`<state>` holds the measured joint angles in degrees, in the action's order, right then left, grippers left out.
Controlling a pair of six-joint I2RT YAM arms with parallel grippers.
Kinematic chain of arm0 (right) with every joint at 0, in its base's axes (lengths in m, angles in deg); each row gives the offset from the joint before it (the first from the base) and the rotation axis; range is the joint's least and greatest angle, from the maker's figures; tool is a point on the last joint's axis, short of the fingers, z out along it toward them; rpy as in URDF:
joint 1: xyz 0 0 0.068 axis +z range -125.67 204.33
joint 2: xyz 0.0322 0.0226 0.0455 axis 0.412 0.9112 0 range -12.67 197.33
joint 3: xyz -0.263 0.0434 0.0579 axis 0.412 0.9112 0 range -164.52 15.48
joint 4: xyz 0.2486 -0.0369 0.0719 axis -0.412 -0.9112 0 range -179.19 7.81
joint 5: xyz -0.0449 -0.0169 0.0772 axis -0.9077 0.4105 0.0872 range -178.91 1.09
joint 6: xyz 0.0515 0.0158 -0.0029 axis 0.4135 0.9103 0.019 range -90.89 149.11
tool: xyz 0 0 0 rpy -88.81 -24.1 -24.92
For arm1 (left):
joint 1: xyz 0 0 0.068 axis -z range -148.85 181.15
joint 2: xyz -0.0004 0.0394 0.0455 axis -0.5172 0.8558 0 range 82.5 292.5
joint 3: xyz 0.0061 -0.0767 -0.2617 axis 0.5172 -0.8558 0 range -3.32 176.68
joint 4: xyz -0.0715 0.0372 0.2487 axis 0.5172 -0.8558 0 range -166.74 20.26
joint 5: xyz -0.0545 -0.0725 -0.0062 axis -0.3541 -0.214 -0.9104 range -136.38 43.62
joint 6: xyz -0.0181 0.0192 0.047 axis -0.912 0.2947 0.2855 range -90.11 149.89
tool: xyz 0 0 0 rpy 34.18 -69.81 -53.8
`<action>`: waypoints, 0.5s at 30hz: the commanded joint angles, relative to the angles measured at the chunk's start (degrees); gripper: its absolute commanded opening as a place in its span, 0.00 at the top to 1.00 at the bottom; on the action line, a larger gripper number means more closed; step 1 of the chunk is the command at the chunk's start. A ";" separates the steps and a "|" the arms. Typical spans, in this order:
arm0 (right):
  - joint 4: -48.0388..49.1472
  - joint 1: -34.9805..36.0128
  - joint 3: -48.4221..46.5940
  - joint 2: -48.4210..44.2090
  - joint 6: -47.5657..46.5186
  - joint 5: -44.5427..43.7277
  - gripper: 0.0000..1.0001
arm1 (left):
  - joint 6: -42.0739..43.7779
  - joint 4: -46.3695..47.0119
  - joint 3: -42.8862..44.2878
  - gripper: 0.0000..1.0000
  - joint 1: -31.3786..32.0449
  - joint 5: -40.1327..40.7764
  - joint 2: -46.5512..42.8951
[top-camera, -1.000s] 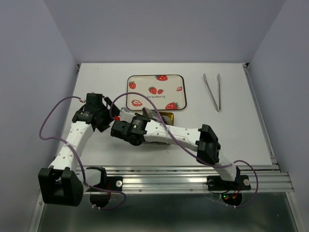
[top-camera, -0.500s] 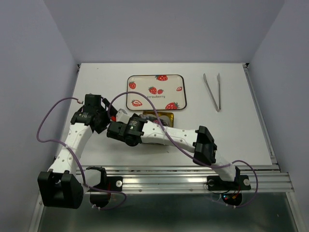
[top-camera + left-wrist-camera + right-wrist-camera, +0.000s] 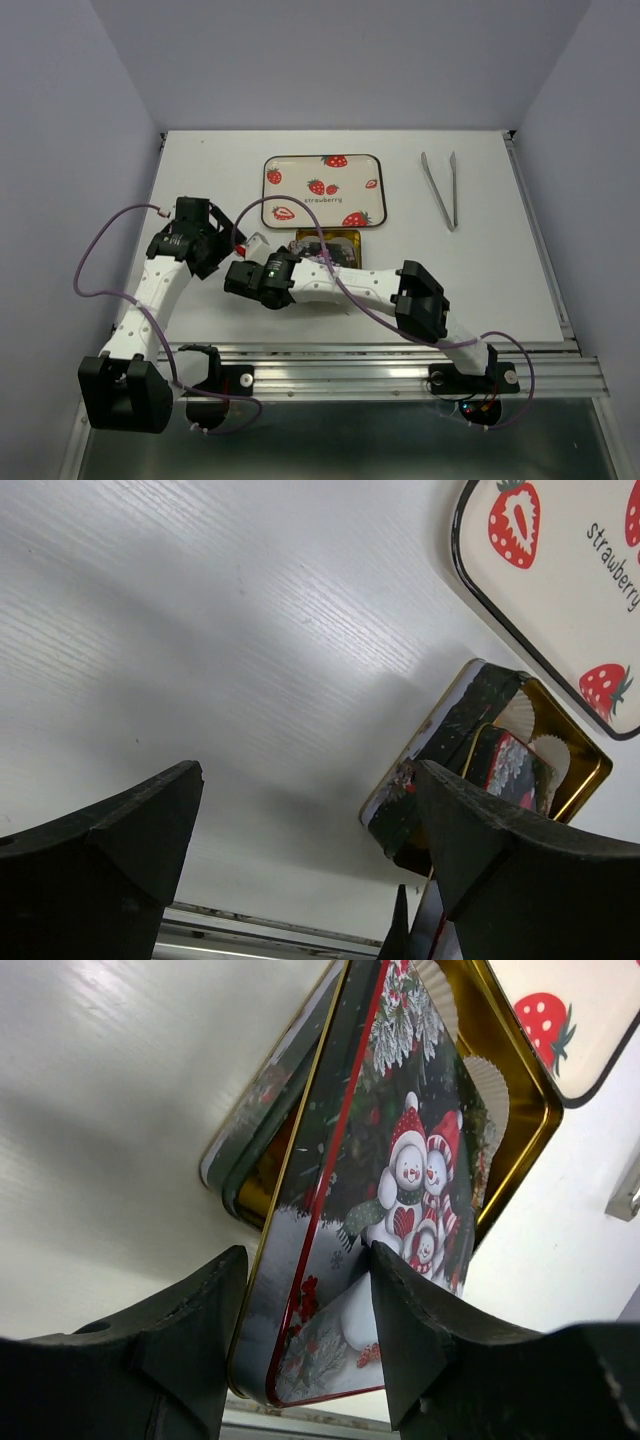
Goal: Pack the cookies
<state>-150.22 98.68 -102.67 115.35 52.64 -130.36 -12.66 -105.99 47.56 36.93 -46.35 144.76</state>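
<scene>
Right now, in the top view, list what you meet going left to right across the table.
Left gripper → strawberry tray → tweezers. The tin overlaps the tray, so it is left out.

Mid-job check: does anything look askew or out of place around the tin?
Yes. The snowman lid, gripped in the right hand, stands steeply tilted over the open gold tin instead of lying flat on it. White paper cups show inside the tin; no cookies are visible. The left hand hangs open beside it.
</scene>
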 commanded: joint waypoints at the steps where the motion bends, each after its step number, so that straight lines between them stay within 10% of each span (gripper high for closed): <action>1: 5.45 0.45 3.71 -0.85 4.41 -2.14 0.44 | 0.27 -1.63 -1.56 0.01 -0.33 2.60 -2.58; 15: 12.31 0.45 9.87 -0.15 5.12 -7.85 0.34 | 0.97 -0.58 -5.08 0.01 -0.42 2.08 -5.04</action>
<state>-142.18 98.68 -93.97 115.35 54.65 -138.91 -12.57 -106.28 43.36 36.73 -45.41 141.59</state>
